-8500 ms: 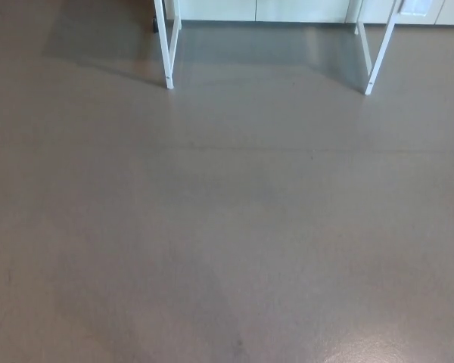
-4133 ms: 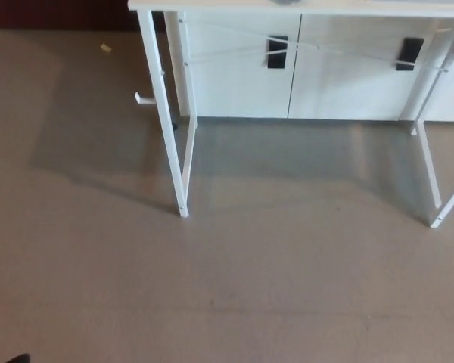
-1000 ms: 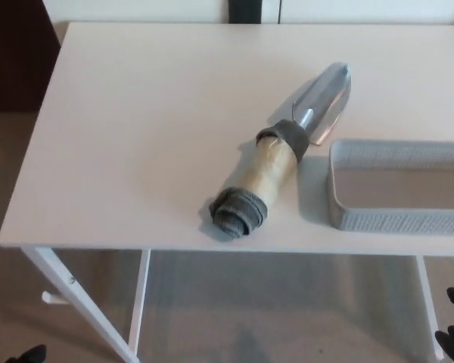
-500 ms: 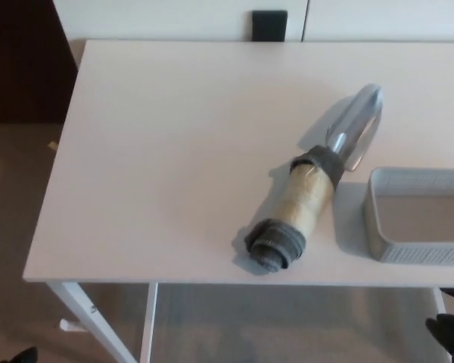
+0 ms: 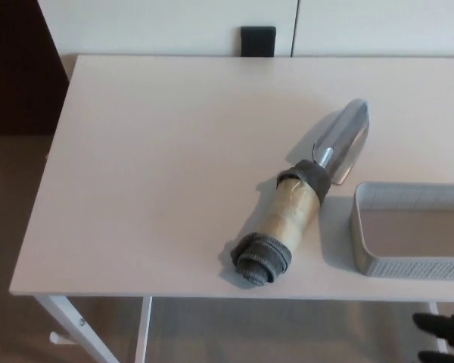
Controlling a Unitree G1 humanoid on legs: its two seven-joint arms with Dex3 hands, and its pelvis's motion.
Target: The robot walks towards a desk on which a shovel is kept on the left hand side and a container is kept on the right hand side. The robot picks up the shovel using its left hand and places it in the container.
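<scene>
The shovel point(image 5: 299, 206) lies flat on the white desk point(image 5: 159, 166), a little right of the middle. Its thick tan handle with grey wrapped ends points toward the near edge, and the shiny metal blade point(image 5: 346, 142) points away to the right. The grey mesh container point(image 5: 408, 266) stands at the right near the front edge, cut off by the picture's border, and looks empty. The shovel's handle lies just left of the container's wall. Only a black bit of my right hand point(image 5: 443, 331) shows at the bottom right, below the desk's edge. My left hand is out of the picture.
A white cabinet point(image 5: 174, 23) with a black handle point(image 5: 257, 41) stands behind the desk. A white desk leg point(image 5: 76, 325) shows at the lower left over brown floor. A dark area lies past the desk's left edge.
The camera has come from bare floor up to the desk and now looks down on its top. Over the last second the picture only shifted a little; shovel and container stay put.
</scene>
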